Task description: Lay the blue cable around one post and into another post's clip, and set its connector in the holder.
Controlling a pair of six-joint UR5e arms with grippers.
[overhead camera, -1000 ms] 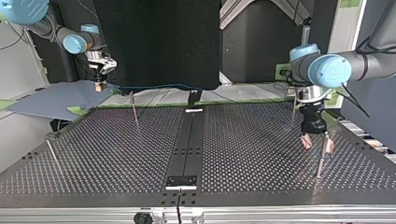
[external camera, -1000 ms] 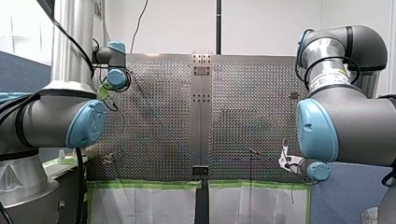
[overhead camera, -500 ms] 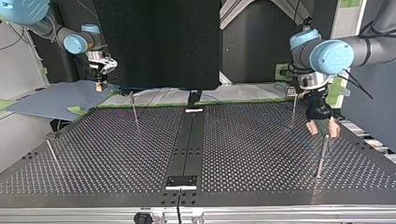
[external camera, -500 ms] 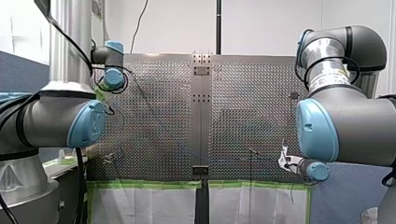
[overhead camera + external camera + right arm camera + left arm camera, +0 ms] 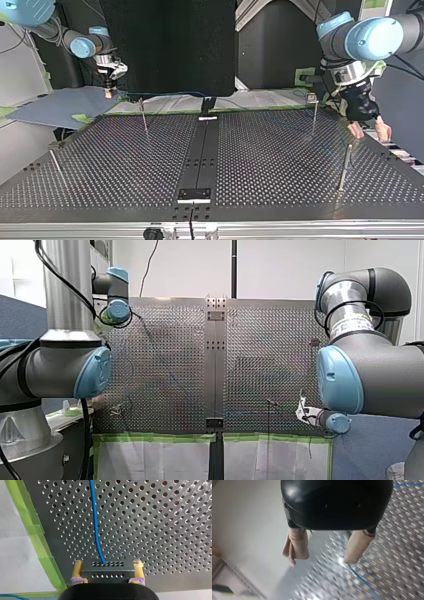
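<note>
4 posts (image 5: 344, 167) on table (image 5: 125, 165), green tape (image 5: 32, 527) edging

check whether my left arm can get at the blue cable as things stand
Probably yes. My left gripper is open and empty, and the blue cable runs over the perforated table just ahead of its pads, with nothing seen between them.

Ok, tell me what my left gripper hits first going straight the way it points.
Probably the perforated table, near its edge: my left gripper, open, points down at it. The blue cable runs just beside one finger's line, so it might brush that first; depth is unclear.
</note>
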